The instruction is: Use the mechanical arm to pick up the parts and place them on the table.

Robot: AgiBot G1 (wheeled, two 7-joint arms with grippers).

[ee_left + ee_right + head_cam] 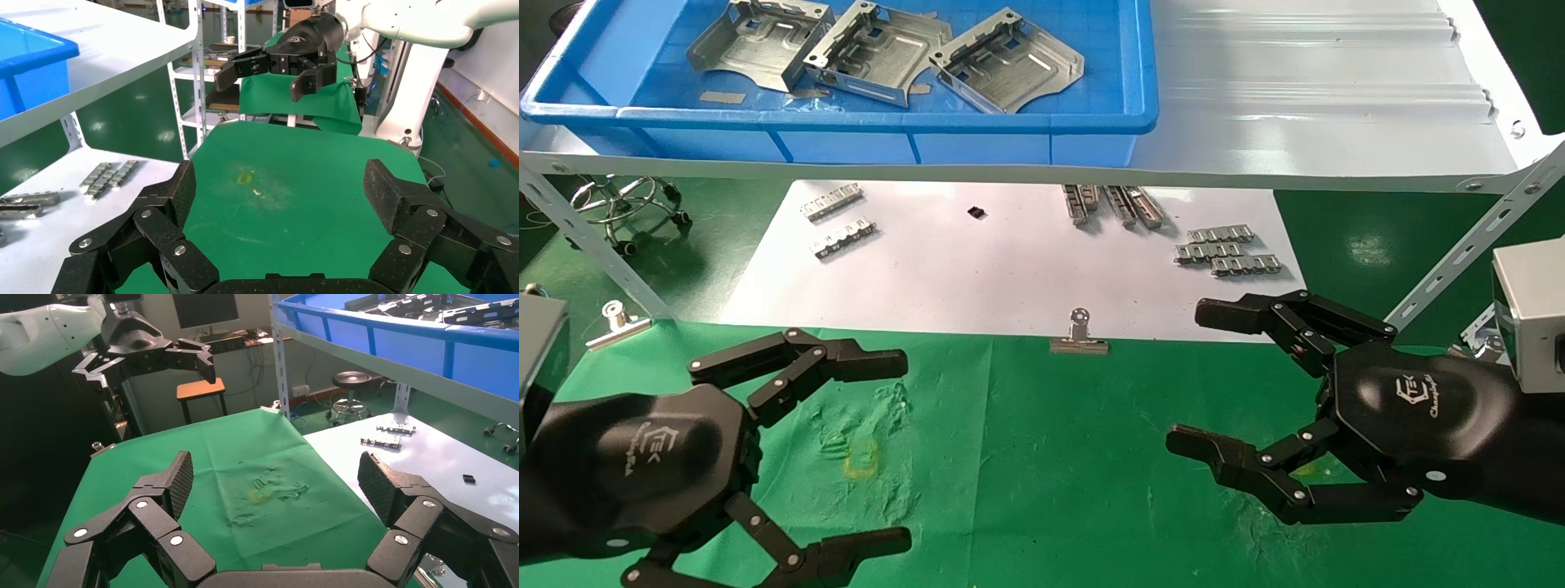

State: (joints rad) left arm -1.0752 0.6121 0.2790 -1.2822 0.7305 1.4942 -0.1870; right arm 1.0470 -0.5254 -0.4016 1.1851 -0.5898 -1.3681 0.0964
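Three silver stamped parts (878, 51) lie in a blue bin (1026, 122) on the white shelf at the back; their edges show in the right wrist view (428, 303). My left gripper (891, 449) is open and empty above the left of the green-cloth table (1050, 457), near its faint yellow mark (860, 461). It shows in its own view (281, 184) with the jaws spread over bare cloth. My right gripper (1197, 380) is open and empty above the table's right side, seen likewise in its own view (275, 478).
A white board under the shelf carries toothed silver strips (1228, 251) and a small black piece (977, 212). Binder clips (1079, 336) hold the green cloth's back edge. Slanted shelf struts (1467, 245) stand at both sides. A stool (625, 200) stands far left.
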